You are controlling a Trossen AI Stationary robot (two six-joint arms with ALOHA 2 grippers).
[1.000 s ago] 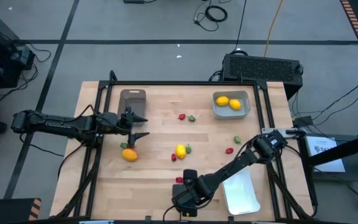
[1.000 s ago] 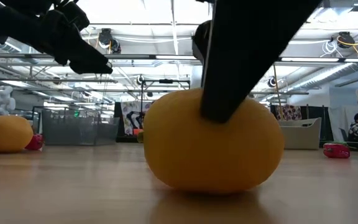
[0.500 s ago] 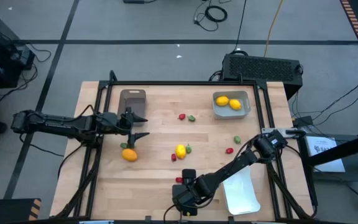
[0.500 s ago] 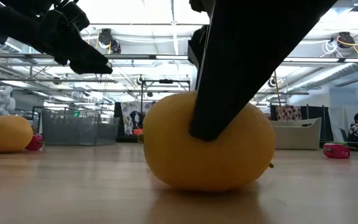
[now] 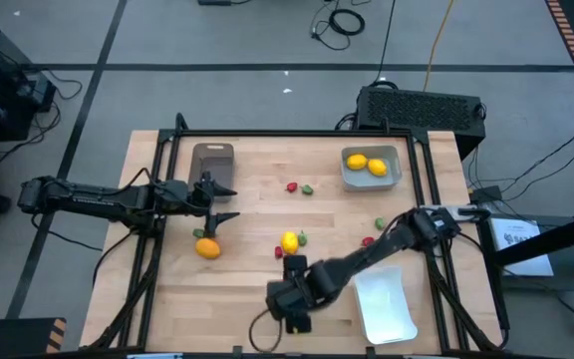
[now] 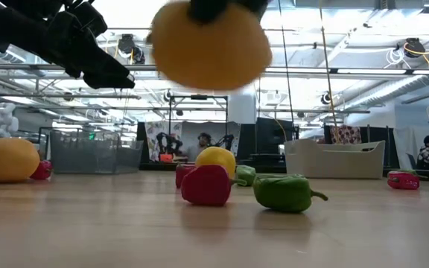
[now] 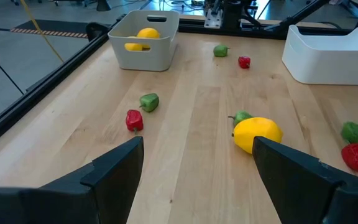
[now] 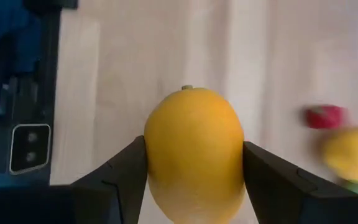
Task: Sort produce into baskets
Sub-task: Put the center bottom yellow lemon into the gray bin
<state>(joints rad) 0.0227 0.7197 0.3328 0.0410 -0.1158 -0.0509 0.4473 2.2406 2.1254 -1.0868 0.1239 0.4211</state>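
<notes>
1. The worktop (image 5: 257,289) is carrying three baskets: the white one (image 5: 387,309) near my right arm, the grey-blue one (image 5: 371,170) at the far right corner holding two yellow citrus, and the brown-grey one (image 5: 213,160) at the far left.
2. My right pincer (image 8: 194,180) is gripping an orange citrus (image 8: 194,146) between both fingers, lifted clear of the wood; in the low view it is hanging above a red piece (image 6: 206,184) and a green piece (image 6: 285,192).
3. My left pincer (image 7: 197,168) is hovering with its fingers spread wide and nothing between them, beside the brown-grey basket; another orange citrus (image 5: 207,248) is lying just beside it.
4. A yellow citrus (image 7: 257,134) is sitting mid-worktop, touching a small green piece.
</notes>
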